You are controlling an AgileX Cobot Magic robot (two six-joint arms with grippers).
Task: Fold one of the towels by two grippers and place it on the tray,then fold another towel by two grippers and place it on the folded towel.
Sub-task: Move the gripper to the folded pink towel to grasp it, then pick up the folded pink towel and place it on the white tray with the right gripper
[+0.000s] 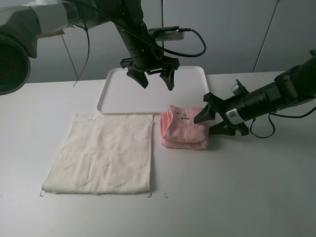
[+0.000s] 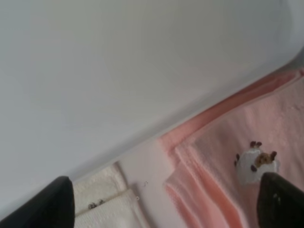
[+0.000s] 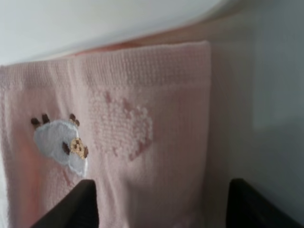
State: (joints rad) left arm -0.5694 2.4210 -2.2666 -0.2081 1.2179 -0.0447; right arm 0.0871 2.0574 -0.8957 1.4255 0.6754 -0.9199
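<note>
Nearest the front edge of the white table (image 1: 237,187), the cream towel (image 1: 101,155) lies spread out flat on the left side, not folded. Its 2 front corners sit just inside small black corner marks (image 1: 42,194) on the tabletop.

Just beside its far right corner, apart from it by a narrow strip of table, lies the pink towel (image 1: 183,131). It is folded into a small thick rectangle, with layered edges showing along its front and left sides. It rests on the table just in front of the tray and not on it. A small embroidered sheep (image 3: 61,145), white with brown legs and face, sits on its top layer.

The right gripper (image 1: 207,123) reaches in low from the right, at the pink towel's right edge. Its 2 fingers (image 3: 71,206) are spread wide and are not clamped on the cloth; the right wrist view shows the towel's top lying beneath and between them. Whether a fingertip touches the fabric cannot be told.

Farther back, the white rectangular tray (image 1: 128,96) lies flat with nothing on it.

The left gripper (image 1: 157,86) hangs above the middle of the tray, pointing downward. It is released, its fingers parted and holding nothing. The left wrist view shows the tray's near rim, the pink towel and a corner of the cream towel below it.
</note>
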